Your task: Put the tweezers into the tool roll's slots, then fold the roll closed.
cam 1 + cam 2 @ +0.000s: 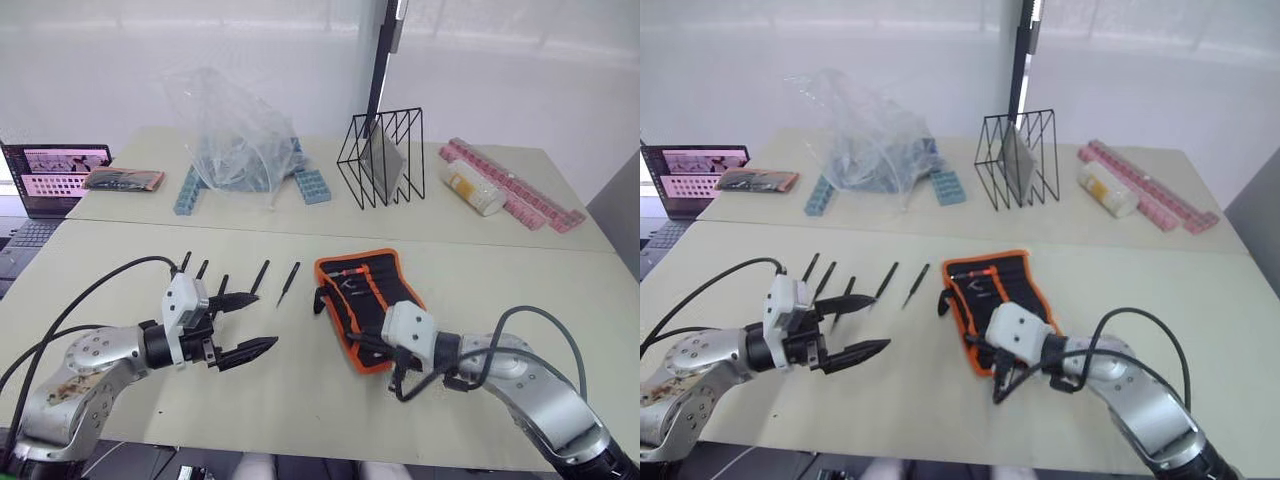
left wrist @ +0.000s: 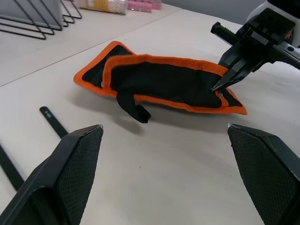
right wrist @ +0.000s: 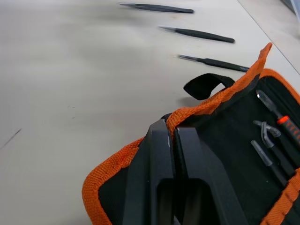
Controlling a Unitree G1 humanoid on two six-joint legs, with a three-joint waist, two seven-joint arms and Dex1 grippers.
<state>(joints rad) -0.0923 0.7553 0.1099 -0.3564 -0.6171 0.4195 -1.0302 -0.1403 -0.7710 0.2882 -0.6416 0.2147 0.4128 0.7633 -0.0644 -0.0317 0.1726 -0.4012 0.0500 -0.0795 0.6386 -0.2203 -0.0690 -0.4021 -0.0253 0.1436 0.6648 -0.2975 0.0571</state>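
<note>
Legible text: none

Laptop (image 1: 55, 178): screen shows a pink grid and small lines of print, too small to read
Tweezer (image 2: 52, 121): faint pale marking near one end, unreadable
Bottle (image 1: 472, 189): yellowish label, no lettering made out
Flat packet (image 1: 124, 180): printed face, nothing readable

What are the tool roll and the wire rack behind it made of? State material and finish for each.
The tool roll: looks like soft black fabric, matte, with a woven bright orange binding along its edge; it sags and folds where the right gripper pinches it. The wire rack: thin black rods, probably coated metal, holding rigid straight lines.
</note>
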